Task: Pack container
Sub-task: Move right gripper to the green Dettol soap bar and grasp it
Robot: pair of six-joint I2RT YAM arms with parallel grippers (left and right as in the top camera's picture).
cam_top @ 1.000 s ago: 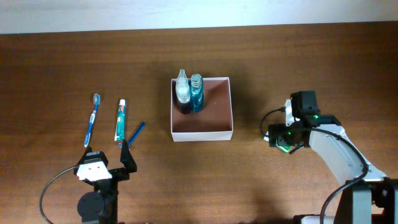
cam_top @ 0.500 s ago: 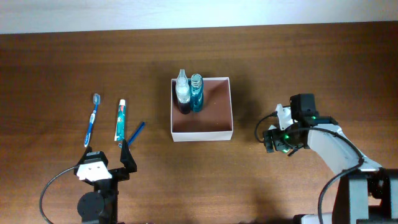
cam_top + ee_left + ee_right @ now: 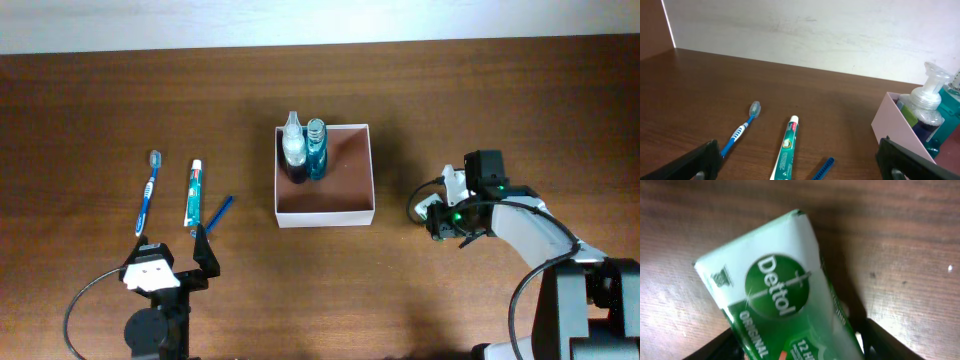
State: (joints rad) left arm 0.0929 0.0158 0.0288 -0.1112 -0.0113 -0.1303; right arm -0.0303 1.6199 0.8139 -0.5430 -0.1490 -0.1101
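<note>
Right tool: fingers sit on either side of a green-and-white Dettol soap pack. I can't tell whether they are clamped on the pack yet, or whether the pack is touching the bench or at what height it sits. The pack's long axis runs diagonally in the wrist view, with one end buried between the fingers and the other sticking out past them.

The container is to this tool's left and a little further forward, near but not touching. Its right wall is the side facing the tool. Inside it, a clear pump bottle and a blue bottle stand upright, touching or nearly so, against the far-left corner. The floor on the near and right side is bare, so the free space is on the tool's side.

Left tool: fingers wide apart, holding nothing, parked well above the bench. Just ahead of it on the bench are a toothbrush, a toothpaste tube and a short blue stick. All three lie flat with their long axes running roughly away from the tool. The container is to this tool's right and forward, well apart.

Judgement: the right arm is nearer the container and is the one with a load at its fingers. Once the pack is gripped and clear of the bench, the likely move is a leftward carry over the right wall, dropping the pack onto the bare floor. The risk is the protruding end clipping the thin wall or the bottles.
</note>
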